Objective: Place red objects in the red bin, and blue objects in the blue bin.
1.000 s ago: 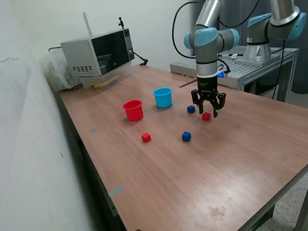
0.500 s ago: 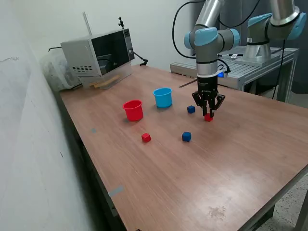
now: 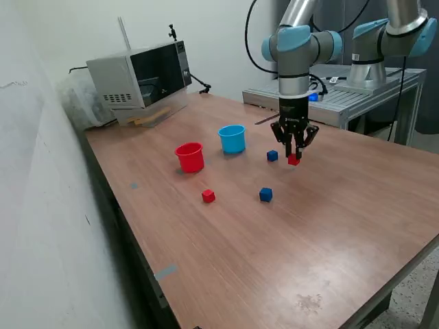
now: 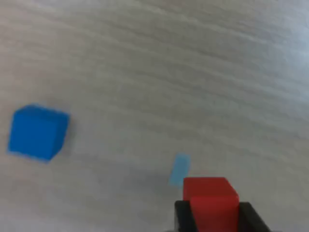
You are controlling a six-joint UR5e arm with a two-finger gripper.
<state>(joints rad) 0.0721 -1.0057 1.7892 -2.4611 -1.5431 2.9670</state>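
My gripper is shut on a small red cube and holds it just above the table. The wrist view shows the same red cube pinched between the two dark fingers. One dark blue cube lies on the table just to the exterior view's left of the gripper, also in the wrist view. A second blue cube and a second red cube lie nearer the front. The red cup and the light blue cup stand upright side by side.
A microwave sits at the back on the exterior view's left. A second robot arm's base stands on a metal table behind. A small pale blue patch shows on the wooden tabletop.
The gripper has closed around the red cube it was over and has lifted it slightly off the table. The other cubes and both cups have not moved.
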